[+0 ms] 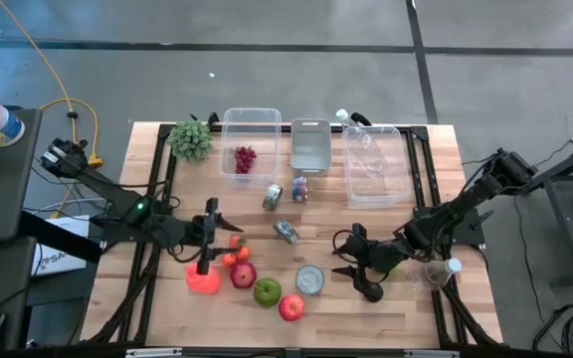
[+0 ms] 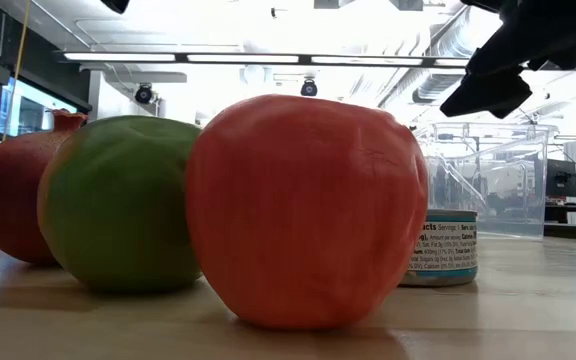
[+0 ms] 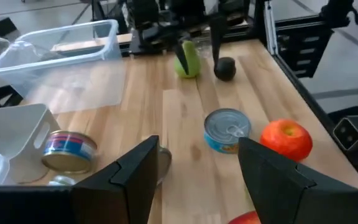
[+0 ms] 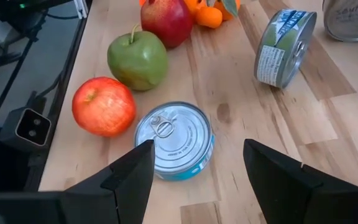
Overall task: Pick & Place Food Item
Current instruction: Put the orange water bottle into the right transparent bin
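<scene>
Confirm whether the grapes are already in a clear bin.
Yes: in the high view the grapes lie inside the leftmost clear bin at the table's far edge.

I see a light wooden table [image 1: 167,308] with a dark frame. Along its far edge sit a green leafy bunch [image 1: 191,140], a clear bin [image 1: 251,119], a grey bin [image 1: 310,147] and a second clear bin [image 1: 376,166]. Mid-table lie small cans [image 1: 286,231]. Nearer me, from left: a pomegranate [image 1: 243,275], a green apple [image 1: 267,291], a red apple [image 1: 290,307], a flat tin [image 1: 309,279], and a plastic bottle [image 1: 438,271] far right.
</scene>
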You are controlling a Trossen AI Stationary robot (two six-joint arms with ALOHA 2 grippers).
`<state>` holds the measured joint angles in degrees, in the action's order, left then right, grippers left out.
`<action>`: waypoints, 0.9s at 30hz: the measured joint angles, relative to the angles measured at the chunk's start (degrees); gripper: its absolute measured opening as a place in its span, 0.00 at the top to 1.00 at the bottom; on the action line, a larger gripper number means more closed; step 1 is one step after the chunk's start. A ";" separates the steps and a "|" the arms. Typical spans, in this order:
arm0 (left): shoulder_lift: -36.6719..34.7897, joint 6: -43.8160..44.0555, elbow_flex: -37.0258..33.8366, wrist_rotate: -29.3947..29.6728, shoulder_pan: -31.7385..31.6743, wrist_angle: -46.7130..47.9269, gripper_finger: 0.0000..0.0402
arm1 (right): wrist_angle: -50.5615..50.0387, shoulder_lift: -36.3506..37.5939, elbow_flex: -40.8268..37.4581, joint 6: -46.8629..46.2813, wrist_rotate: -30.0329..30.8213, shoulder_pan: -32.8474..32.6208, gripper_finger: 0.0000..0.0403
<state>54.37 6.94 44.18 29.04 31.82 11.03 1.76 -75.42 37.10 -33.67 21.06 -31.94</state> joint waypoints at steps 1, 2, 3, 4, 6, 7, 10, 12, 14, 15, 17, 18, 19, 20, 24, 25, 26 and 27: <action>0.15 -0.01 0.00 -0.03 -0.15 0.04 0.48 | 0.02 0.00 0.00 0.67 0.02 0.04 0.42; 0.24 -0.22 -0.01 -0.01 -0.41 0.17 0.48 | 0.02 0.00 0.00 1.08 0.02 0.04 0.42; 0.26 -0.71 -0.04 -0.01 -0.71 0.26 0.48 | 0.02 0.00 0.00 1.58 0.02 0.04 0.42; 0.24 -0.90 -0.04 0.02 -1.18 0.18 0.48 | 0.02 0.00 0.00 1.83 0.04 0.04 0.42; 0.22 -0.90 -0.04 0.02 -2.29 0.06 0.48 | 0.02 0.00 0.00 1.98 0.02 0.04 0.42; 0.22 -0.90 -0.04 0.02 -2.82 0.14 0.48 | 0.04 0.00 0.00 1.98 0.02 0.04 0.42; 0.22 -0.92 -0.04 0.14 -3.85 0.09 0.48 | 0.06 0.00 0.00 2.52 0.01 0.04 0.42; 0.22 -0.92 -0.04 0.13 -4.47 0.20 0.48 | 0.07 -0.01 0.00 3.59 0.00 0.04 0.42; 0.22 0.49 -0.04 0.13 -4.81 0.18 0.48 | 0.13 0.00 0.00 4.70 0.02 0.04 0.42; 0.17 1.22 -0.04 0.13 -4.75 0.13 0.48 | 0.15 0.00 0.00 5.33 0.00 0.04 0.42; -0.01 1.45 0.16 0.08 -4.00 0.48 0.48 | 0.15 -0.02 0.00 6.46 0.00 0.04 0.42; -0.26 1.24 0.39 -0.23 -3.37 0.59 0.48 | 0.17 0.00 0.00 7.00 0.00 0.04 0.42; -0.57 0.57 0.64 -0.52 -2.62 0.57 0.48 | 0.17 0.00 0.00 7.65 0.01 0.04 0.42; -0.91 0.15 0.89 -0.78 -1.80 0.56 0.48 | 0.18 0.00 0.00 8.48 0.01 0.04 0.42; -2.06 -0.83 1.36 -5.74 2.07 1.08 0.48 | 1.00 0.00 0.00 11.99 1.46 0.04 0.42; -2.25 -1.12 1.36 -7.38 2.92 1.04 0.48 | 1.32 0.00 0.02 12.63 1.91 0.06 0.42; -2.45 -1.09 1.36 -8.44 3.77 0.98 0.48 | 1.57 0.00 0.02 13.08 2.26 0.06 0.42; -2.61 -1.08 1.36 -8.99 4.67 0.99 0.48 | 1.89 0.00 0.02 13.72 2.59 0.06 0.42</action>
<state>51.76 5.86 45.54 20.05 36.50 12.02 3.66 -75.42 37.12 -19.94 23.65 -31.88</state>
